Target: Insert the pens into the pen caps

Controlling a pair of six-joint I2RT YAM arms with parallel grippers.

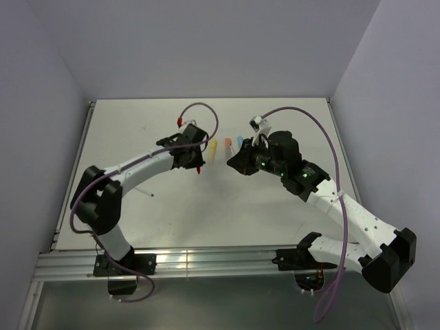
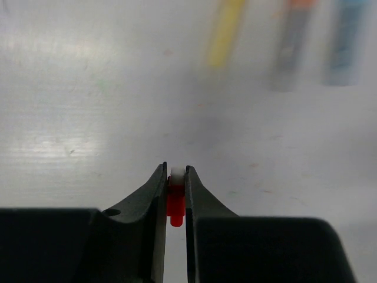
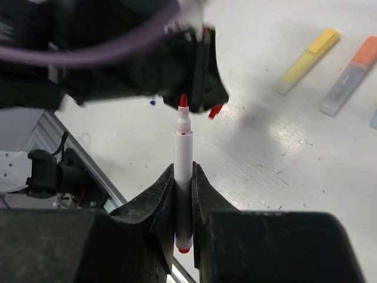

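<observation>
Now the left claw [image 2: 175, 175] pinches the small red cap [image 2: 175, 203] between its fingers. The right claw [image 3: 183, 174] is clamped on the thin white pen [image 3: 183, 147], whose red tip points toward the left claw, near it but apart. Just beyond them the yellow marker [image 3: 309, 62], orange marker [image 3: 350, 76] and blue marker [image 1: 238, 143] lie side by side on the counter [image 1: 172, 213]

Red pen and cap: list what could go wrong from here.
The red cap is pinched only at the tips of the left gripper; a push from the pen could tilt it or pop it out. The red pen in the right gripper points its tip to one side of the cap, so it may miss.
</observation>
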